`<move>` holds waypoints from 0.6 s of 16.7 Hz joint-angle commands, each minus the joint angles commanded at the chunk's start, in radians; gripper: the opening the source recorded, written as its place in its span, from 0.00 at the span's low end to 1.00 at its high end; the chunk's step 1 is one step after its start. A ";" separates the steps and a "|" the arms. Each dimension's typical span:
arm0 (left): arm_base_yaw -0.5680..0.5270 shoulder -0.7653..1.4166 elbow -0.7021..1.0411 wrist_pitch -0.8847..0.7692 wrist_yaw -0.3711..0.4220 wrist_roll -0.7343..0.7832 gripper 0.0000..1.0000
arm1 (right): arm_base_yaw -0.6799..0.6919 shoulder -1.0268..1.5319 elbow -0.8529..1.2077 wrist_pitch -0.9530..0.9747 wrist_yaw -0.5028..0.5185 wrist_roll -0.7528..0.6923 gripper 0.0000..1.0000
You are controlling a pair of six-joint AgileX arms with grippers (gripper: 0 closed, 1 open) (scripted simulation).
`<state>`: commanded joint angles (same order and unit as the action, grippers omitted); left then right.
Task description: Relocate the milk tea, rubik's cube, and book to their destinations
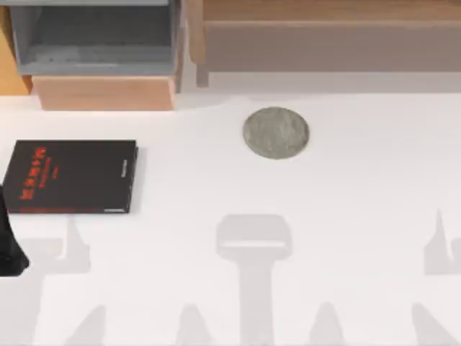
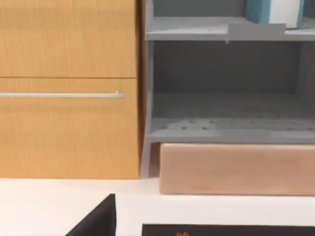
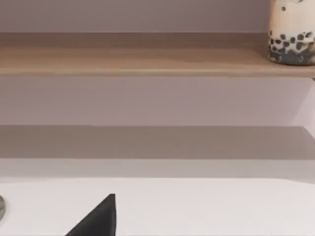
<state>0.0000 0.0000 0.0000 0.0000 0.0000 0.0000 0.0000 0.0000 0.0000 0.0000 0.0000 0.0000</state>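
1. Where red lettering marks its cover, too small to read, the black book (image 1: pixel 70 176) lies flat at the table's (image 1: pixel 324 216) left, long axis left to right.
2. The teal book (image 2: pixel 273 11) stands on the grey cabinet's (image 2: pixel 226 30) upper shelf.
3. The milk tea (image 3: pixel 291 34), pearls at its bottom, stands upright on the wooden shelf (image 3: pixel 138 61).
4. A round grey coaster (image 1: pixel 276 132) lies mid-table.
5. The left arm (image 1: pixel 10 245) sits at the left edge; whether either gripper is apart or together cannot be told.

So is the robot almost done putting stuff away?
No, it looks barely begun. The milk tea still stands on the wooden shelf, and the teal book sits on the upper grey shelf. Nothing is in hand: the left arm is at the table's left edge near the black book, holding nothing. I can't spot the cube, so I can't say whether that one is done.
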 joint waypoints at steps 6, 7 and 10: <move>0.000 0.000 0.000 0.000 0.000 0.000 1.00 | -0.029 0.104 0.077 0.062 -0.020 0.006 1.00; 0.000 0.000 0.000 0.000 0.000 0.000 1.00 | -0.041 0.156 0.112 0.091 -0.031 0.007 1.00; 0.000 0.000 0.000 0.000 0.000 0.000 1.00 | -0.085 0.376 0.241 0.195 -0.073 0.009 1.00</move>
<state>0.0000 0.0000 0.0000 0.0000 0.0000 0.0000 -0.0851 0.3762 0.2411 0.1952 -0.0734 0.0093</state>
